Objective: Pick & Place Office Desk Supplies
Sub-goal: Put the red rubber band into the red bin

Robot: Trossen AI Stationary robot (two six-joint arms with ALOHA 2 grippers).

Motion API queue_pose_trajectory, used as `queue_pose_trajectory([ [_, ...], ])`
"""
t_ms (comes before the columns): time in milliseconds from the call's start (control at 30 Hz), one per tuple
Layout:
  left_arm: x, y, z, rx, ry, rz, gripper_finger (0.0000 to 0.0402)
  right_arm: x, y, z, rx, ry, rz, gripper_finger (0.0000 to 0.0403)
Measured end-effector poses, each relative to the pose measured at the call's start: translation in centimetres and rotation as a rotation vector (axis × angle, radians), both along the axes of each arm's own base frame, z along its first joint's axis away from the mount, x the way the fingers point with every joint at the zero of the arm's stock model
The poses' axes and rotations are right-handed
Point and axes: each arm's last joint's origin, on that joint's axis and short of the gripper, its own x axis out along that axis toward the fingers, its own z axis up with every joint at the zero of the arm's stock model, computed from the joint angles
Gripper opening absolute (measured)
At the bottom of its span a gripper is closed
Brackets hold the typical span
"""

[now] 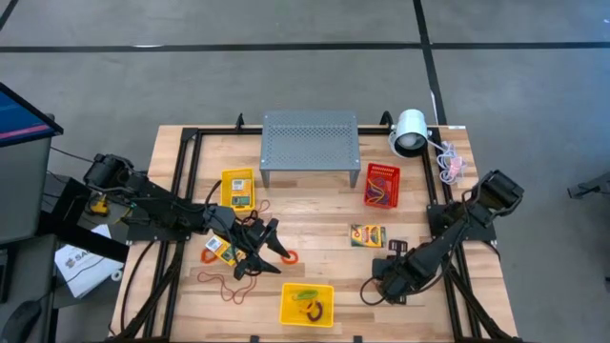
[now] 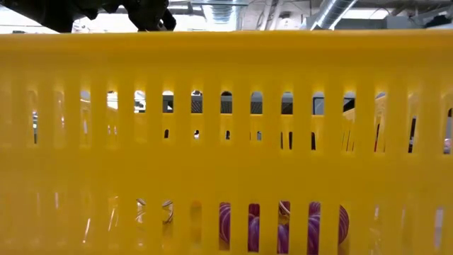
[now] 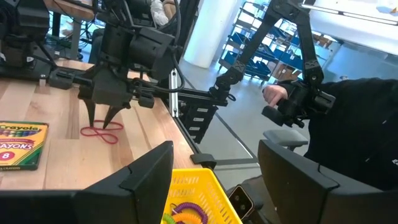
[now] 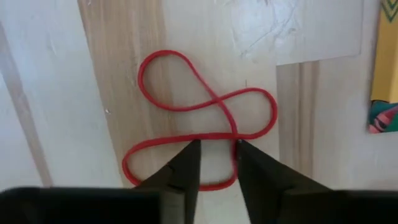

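Note:
A red rubber band (image 4: 199, 118) lies twisted in a figure-eight on the wooden table (image 1: 324, 262). My right gripper (image 4: 217, 144) points down over it near the table's front right, its fingers a narrow gap apart on either side of the band's crossing strands. The left wrist view shows the same gripper (image 3: 102, 119) over the band (image 3: 99, 132). My left gripper (image 1: 270, 246) hangs level and open with nothing between its fingers, beside a crayon box (image 1: 217, 250). One more crayon box lies flat on the table. My right gripper comes at the red band from above, pointing down. One strand (image 4: 214, 134) runs across the gap between the fingertips (image 4: 193, 152). The band lies flat and slack on the table. Whether the fingertips touch it, I cannot tell.
A yellow basket (image 1: 307, 307) holding rubber bands stands at the front middle and fills the low view (image 2: 226, 99). A red basket (image 1: 381, 185), a grey perforated stand (image 1: 310, 143) and a white lamp (image 1: 410, 133) stand at the back. Loose bands (image 1: 229, 286) lie front left.

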Motion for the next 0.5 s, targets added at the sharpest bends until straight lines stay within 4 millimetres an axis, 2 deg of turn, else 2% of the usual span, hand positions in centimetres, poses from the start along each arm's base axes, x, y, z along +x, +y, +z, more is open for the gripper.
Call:
queue_pose_trajectory([
  [233,-0.06,-0.17,0.00,0.000,0.000,-0.006,0.0231,0.30,-0.47,-0.02,0.002,0.016,0.000,0.0012],
  [500,-0.06,-0.18,0.00,-0.003,0.002,-0.007,0.0231,0.36,-0.55,0.27,-0.041,0.019,-0.003,0.0002],
])
